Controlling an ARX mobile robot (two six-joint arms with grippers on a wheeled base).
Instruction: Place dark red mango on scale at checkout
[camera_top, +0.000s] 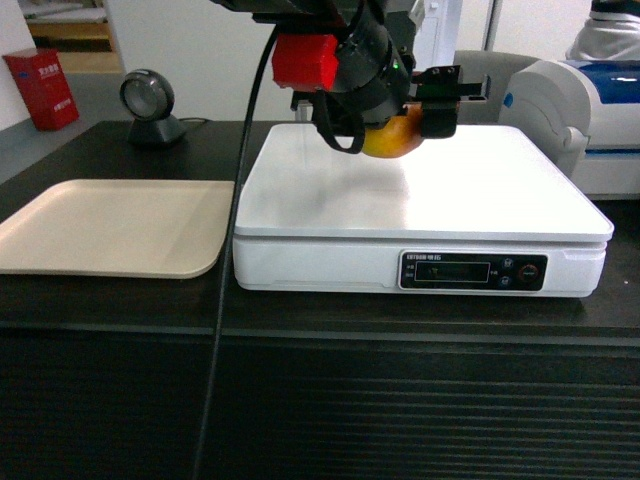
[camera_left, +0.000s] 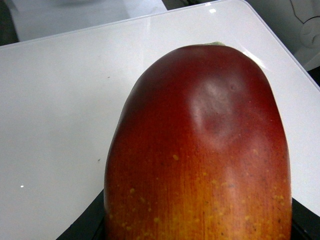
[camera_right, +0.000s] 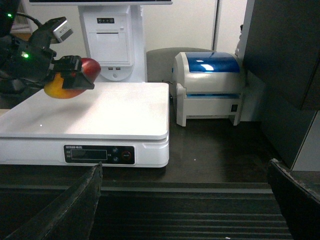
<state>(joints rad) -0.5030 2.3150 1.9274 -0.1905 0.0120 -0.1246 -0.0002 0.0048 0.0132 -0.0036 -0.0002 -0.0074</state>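
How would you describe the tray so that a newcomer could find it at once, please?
On the dark counter sits a big white scale. Directly left of it, its edge against the scale, lies the tray. It is flat, beige and bare, with no display or buttons.

The left arm reaches in from the top of the head view, its black wrist with a red block angled forward and down, and its black left gripper (camera_top: 408, 125) is clamped on the smooth red-and-orange oval mango (camera_top: 392, 138), held clear above the surface below. The right gripper (camera_right: 185, 200) hangs low and level, its two dark fingers (camera_right: 75, 205) spread wide apart with nothing between them.
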